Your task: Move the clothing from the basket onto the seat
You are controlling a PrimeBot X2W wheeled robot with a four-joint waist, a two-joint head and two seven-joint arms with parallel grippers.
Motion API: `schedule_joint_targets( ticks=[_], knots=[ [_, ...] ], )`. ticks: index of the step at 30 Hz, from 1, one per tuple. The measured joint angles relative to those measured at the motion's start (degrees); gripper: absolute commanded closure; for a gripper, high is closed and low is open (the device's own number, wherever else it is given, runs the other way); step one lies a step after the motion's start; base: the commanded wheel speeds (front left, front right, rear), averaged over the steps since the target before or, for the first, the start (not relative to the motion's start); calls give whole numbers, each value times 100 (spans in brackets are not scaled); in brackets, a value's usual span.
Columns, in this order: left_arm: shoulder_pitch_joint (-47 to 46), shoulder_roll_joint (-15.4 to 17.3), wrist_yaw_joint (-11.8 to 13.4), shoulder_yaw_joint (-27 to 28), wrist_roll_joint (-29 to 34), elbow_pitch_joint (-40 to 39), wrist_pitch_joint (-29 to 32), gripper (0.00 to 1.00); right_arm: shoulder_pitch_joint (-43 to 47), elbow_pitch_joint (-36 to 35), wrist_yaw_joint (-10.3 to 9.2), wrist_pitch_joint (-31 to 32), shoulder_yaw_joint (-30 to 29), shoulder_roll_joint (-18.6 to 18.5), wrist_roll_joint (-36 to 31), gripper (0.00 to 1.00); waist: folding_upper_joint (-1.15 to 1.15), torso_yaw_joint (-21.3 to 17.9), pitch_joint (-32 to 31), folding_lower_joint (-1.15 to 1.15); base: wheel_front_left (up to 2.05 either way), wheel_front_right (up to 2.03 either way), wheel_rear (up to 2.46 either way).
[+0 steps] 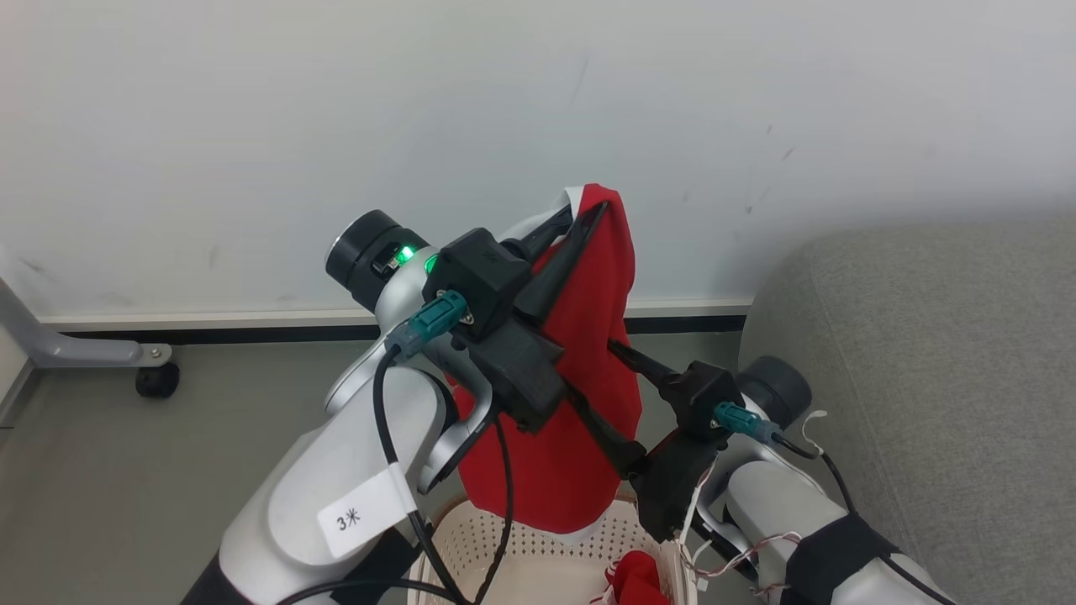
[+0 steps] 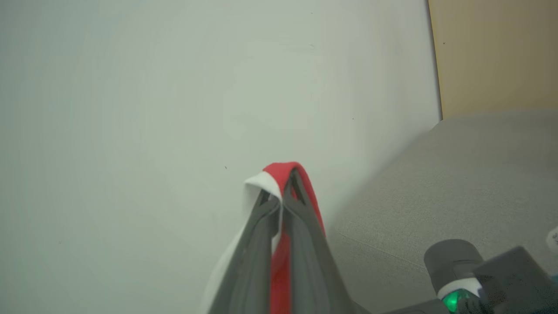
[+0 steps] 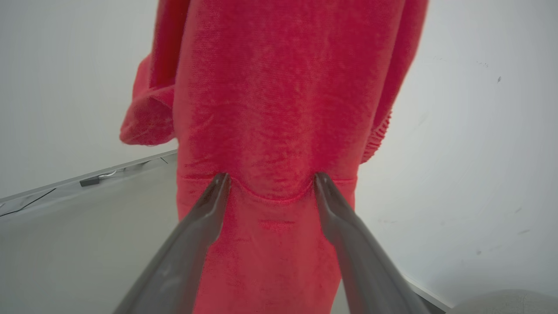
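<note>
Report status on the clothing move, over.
Left gripper shut on plain red soft garment with white hem, held above cream perforated plastic basket. Right gripper open, tips against hanging cloth. Second red garment in basket. Grey woven sofa to the right.

The silver-white left forearm [image 1: 319, 487] bears a white tag [image 1: 357, 514] marked "3*", a teal plug [image 1: 433, 323], a black cable [image 1: 385, 420], a green light [image 1: 407, 253] and the black long-fingered left tool [image 1: 588, 208]; the right forearm [image 1: 756, 500] wears a black strap [image 1: 841, 550].
</note>
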Motion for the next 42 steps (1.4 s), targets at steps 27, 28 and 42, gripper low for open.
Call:
schedule_joint_targets(
  ticks=[27, 28, 42],
  knots=[
    [427, 337, 202, 304, -339, -30, 185, 0, -622, 377, 0, -1, 659, -186, 918, 100, 0, -305, 99, 0, 0, 0, 0],
    [481, 358, 211, 330, -354, -30, 178, 0, -628, 361, 0, -2, 625, -258, 932, 100, 0, -348, 97, 0, 0, 0, 0],
    [1391, 375, 328, 385, -609, -9, -125, 0, -569, 45, -55, -3, -124, -1338, 1128, 100, 0, -1247, 30, 0, 0, 0, 0]
  ],
)
